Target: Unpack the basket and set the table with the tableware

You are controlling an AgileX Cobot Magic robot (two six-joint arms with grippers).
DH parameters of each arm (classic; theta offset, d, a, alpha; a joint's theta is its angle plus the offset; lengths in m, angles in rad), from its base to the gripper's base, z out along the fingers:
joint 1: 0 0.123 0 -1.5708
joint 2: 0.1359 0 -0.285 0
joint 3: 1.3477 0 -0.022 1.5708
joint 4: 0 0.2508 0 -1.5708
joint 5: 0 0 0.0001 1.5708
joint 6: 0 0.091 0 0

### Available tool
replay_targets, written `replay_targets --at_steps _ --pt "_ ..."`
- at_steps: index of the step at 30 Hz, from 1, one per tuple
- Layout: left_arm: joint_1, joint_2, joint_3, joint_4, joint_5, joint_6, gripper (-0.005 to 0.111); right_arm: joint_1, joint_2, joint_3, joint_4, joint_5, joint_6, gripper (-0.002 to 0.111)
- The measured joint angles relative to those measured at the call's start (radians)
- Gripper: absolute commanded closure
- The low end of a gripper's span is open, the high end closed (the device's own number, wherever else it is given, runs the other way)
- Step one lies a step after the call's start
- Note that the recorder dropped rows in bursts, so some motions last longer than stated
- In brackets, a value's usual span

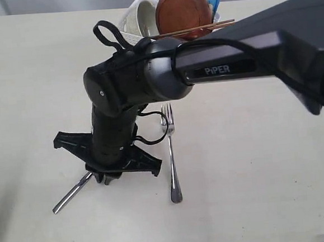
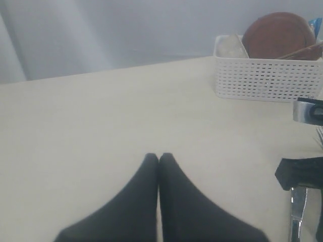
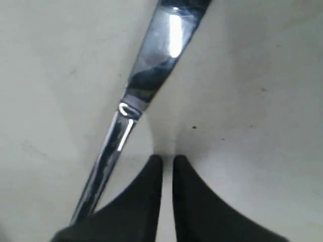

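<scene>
Steel knife (image 1: 72, 196) lies diagonally, handle end away from the basket (image 1: 127, 24).

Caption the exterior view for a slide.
Right gripper down on the table at the knife, fork lying alongside, loaded basket behind.

You're looking at a pale cream table (image 1: 255, 164). The steel knife (image 1: 72, 196) lies slanted on its near side, with the fork (image 1: 171, 154) flat beside it (tines pointing toward the far side). The white basket (image 2: 262, 78) stands farther back, apart from both.
</scene>
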Motion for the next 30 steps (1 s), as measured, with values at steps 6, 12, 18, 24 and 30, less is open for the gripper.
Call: replay_targets --at_steps 6,12,18,24,30 --pt "0.000 0.000 0.000 0.000 0.000 0.000 0.107 0.000 -0.045 0.002 -0.047 -0.052 0.116 0.062" --pt "0.000 0.000 0.000 0.000 0.000 0.000 0.107 0.002 0.005 0.002 -0.032 -0.170 0.164 0.062" --pt "0.000 0.000 0.000 0.000 0.000 0.000 0.107 0.002 0.009 0.002 -0.025 -0.179 0.165 0.062" --pt "0.000 0.000 0.000 0.000 0.000 0.000 0.107 -0.004 0.013 0.000 -0.021 -0.157 0.147 0.067" --pt "0.000 0.000 0.000 0.000 0.000 0.000 0.107 -0.027 0.019 -0.003 -0.013 -0.104 0.088 0.091"
